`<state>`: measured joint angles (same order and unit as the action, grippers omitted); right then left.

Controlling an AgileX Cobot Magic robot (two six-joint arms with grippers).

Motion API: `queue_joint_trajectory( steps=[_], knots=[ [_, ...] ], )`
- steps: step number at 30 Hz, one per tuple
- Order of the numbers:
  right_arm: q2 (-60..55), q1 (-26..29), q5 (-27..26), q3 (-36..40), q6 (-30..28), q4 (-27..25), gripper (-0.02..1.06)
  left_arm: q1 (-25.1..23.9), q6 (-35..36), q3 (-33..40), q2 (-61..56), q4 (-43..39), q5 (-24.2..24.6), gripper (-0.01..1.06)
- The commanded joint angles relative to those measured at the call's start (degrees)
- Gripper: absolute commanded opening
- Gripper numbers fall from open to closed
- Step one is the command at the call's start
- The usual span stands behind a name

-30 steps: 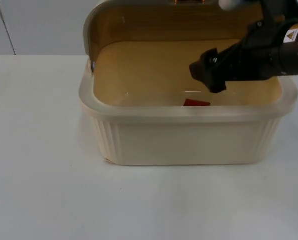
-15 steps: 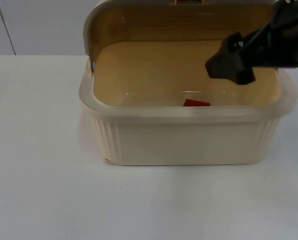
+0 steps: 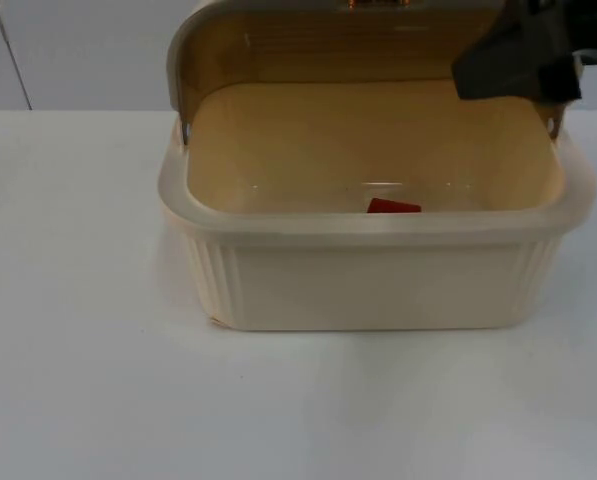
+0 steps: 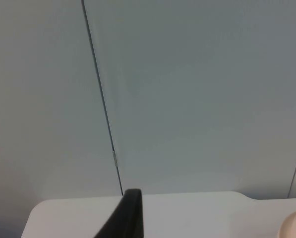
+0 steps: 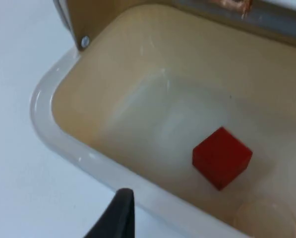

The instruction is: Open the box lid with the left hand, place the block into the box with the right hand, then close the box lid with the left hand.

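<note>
The cream box (image 3: 378, 275) stands in the middle of the table with its lid (image 3: 328, 40) swung up and back. On the box floor lies the red block (image 3: 392, 206), free and touching nothing else; the right wrist view has the block (image 5: 221, 157) on the floor near the front wall. My right gripper (image 3: 516, 62) hangs above the box's back right corner, clear of the block and carrying nothing. My left gripper (image 4: 129, 218) waits off to the side, facing the grey wall, with a cream bit of the box (image 4: 294, 226) beside it.
White table top (image 3: 88, 380) spreads out in front of the box and to its left. The grey partition wall (image 3: 78, 50) with a dark seam (image 4: 102, 99) closes off the back. A lid hinge screw (image 5: 84, 41) sits at the box's back left corner.
My right gripper has drawn up and back to the right, out of the box. The red block stays where it lay. The lid has not moved.
</note>
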<state>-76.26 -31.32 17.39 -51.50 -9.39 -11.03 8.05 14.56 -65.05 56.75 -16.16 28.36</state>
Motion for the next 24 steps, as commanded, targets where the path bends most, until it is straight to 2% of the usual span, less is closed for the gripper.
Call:
queue_joint_trajectory(
  steps=[1,8,11,16,21,24],
  knots=[
    [0.8,0.1,2.4,-0.3,0.4,0.5,1.05,0.0,0.5,-0.3,-0.2,0.7,0.0,1.04],
    [2.9,0.1,3.2,-0.4,1.1,0.3,1.05,0.0,0.5,-0.3,-0.2,0.7,0.0,1.04],
    [4.2,0.2,6.5,-1.7,1.1,2.1,1.05,0.0,0.5,-0.3,-0.2,0.7,0.0,1.04],
    [5.9,0.2,5.1,-2.0,1.2,1.8,1.05,0.0,0.5,-0.3,-0.2,0.7,0.0,1.04],
    [6.5,0.2,7.5,-5.3,1.2,2.5,1.05,0.0,0.5,-0.3,-0.2,0.7,0.0,1.04],
    [7.2,0.4,10.5,-9.2,4.9,5.0,1.05,0.0,0.5,-0.3,-0.2,0.6,0.1,1.04]
  ],
)
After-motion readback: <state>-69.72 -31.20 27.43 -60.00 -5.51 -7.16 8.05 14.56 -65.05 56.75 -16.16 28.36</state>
